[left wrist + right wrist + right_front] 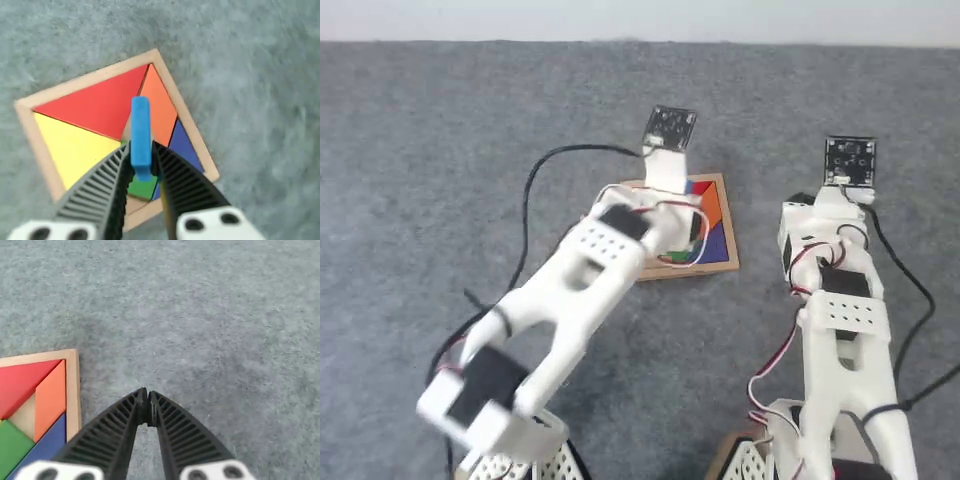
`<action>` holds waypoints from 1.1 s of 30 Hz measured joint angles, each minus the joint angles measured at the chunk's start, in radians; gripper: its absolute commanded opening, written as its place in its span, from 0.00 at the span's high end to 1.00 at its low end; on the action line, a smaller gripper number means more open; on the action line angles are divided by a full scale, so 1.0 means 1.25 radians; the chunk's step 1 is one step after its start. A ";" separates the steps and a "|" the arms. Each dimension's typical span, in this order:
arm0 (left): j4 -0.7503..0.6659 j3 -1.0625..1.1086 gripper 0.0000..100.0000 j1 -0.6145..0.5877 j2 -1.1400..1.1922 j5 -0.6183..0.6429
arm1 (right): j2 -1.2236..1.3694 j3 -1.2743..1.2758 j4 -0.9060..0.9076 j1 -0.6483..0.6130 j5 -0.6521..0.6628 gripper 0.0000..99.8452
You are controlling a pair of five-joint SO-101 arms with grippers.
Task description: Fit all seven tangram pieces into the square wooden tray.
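The square wooden tray (728, 262) lies mid-table, partly under the left arm. In the left wrist view the tray (30, 131) holds a red triangle (95, 107), a yellow triangle (72, 150), an orange piece (159, 111), a dark blue piece (185, 147) and a green piece (142, 187). My left gripper (141, 159) is shut on a light blue piece (140, 131), held on edge above the tray's middle. My right gripper (146, 410) is shut on nothing, over the grey mat to the right of the tray (74, 390).
Grey carpet-like mat (440, 180) covers the table. Cables (535, 190) trail from both arms. Open mat lies left of and beyond the tray.
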 measured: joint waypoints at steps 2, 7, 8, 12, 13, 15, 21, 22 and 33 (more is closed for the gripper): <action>0.005 -0.054 0.98 0.002 0.075 0.033 | 0.000 0.000 0.000 -0.002 -0.001 0.99; 0.106 -0.190 0.98 0.027 0.196 0.053 | 0.000 0.000 0.000 -0.001 -0.001 0.99; 0.122 -0.210 0.98 0.033 0.205 0.054 | 0.000 0.000 0.000 -0.001 -0.001 0.99; 0.136 -0.253 0.97 0.041 0.236 0.056 | 0.000 0.000 0.000 -0.002 -0.001 0.99; 0.136 -0.259 0.97 0.039 0.244 0.056 | 0.000 0.000 0.000 -0.002 -0.001 0.99; 0.136 -0.274 0.97 0.038 0.263 0.056 | 0.000 0.000 0.000 -0.002 -0.001 0.99; 0.129 -0.340 0.97 0.038 0.360 0.056 | 0.000 0.000 0.000 -0.002 -0.001 0.99; 0.130 -0.352 0.97 0.038 0.373 0.056 | 0.000 0.000 0.000 -0.002 -0.001 0.99; 0.215 -0.437 0.79 0.033 0.400 0.056 | 0.000 0.000 0.000 -0.002 -0.001 0.99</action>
